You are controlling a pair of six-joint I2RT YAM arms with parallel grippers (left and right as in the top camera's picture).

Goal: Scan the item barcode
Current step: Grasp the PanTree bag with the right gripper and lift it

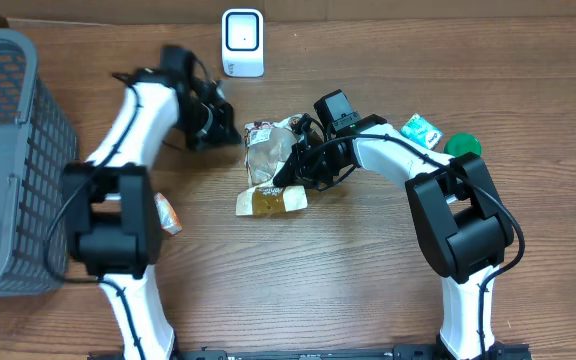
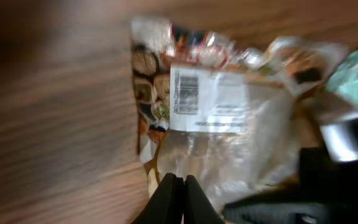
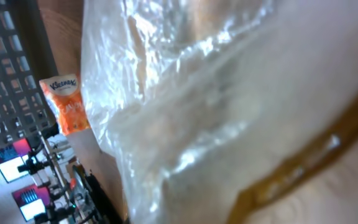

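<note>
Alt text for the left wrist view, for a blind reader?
A clear snack packet lies on the wooden table, its white barcode label facing the camera. The left gripper, jaws shut, points at it from the bottom edge; the picture is blurred.

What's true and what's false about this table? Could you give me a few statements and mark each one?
1. A clear plastic bag with a white barcode label lies on the wooden table between the two arms. True.
2. The left fingers are spread wide. False: they are shut together and hold nothing.
3. The white box-shaped scanner stands beyond the bag, near the table's far edge. True.
4. The green round lid rests on top of the bag. False: it sits apart from the bag, by the right arm, near a teal packet.
</note>
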